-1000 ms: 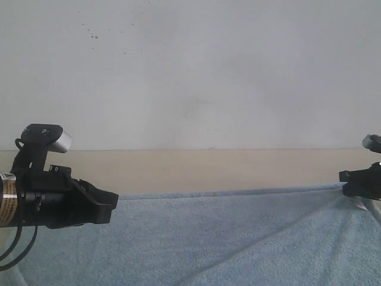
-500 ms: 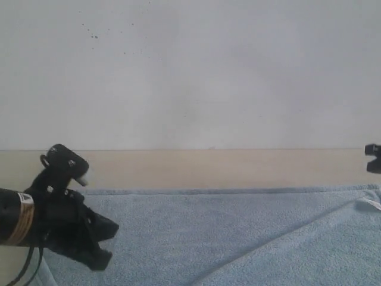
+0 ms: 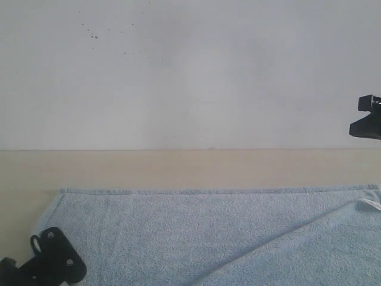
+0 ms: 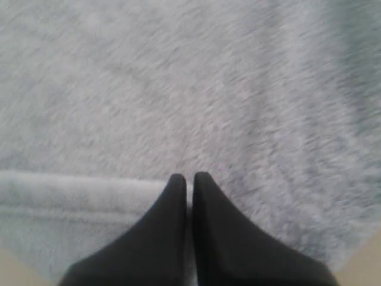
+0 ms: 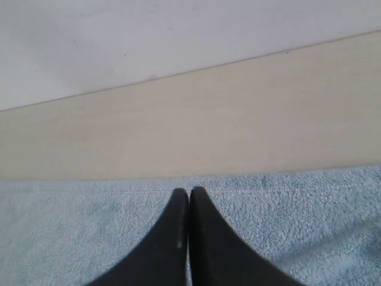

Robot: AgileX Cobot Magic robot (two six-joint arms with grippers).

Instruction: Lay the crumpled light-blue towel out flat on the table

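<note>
Mostly flat, the towel [image 3: 208,238] (tag [image 3: 370,204] unreadable) lies on table [image 3: 178,170].

Soft, even light washed the pale grey wall [image 3: 190,71] and the smooth beige wood-look table [image 5: 178,131], leaving shadows faint; the exterior picture was hazy and low in contrast. Ahead of the black left claw [image 4: 187,177], the pale light-blue fleecy towel [image 4: 178,89] smeared into blur, dimming toward one frame edge. Around the black right claw [image 5: 189,192] the pile showed crisper. Both claws read as featureless silhouettes.
</note>
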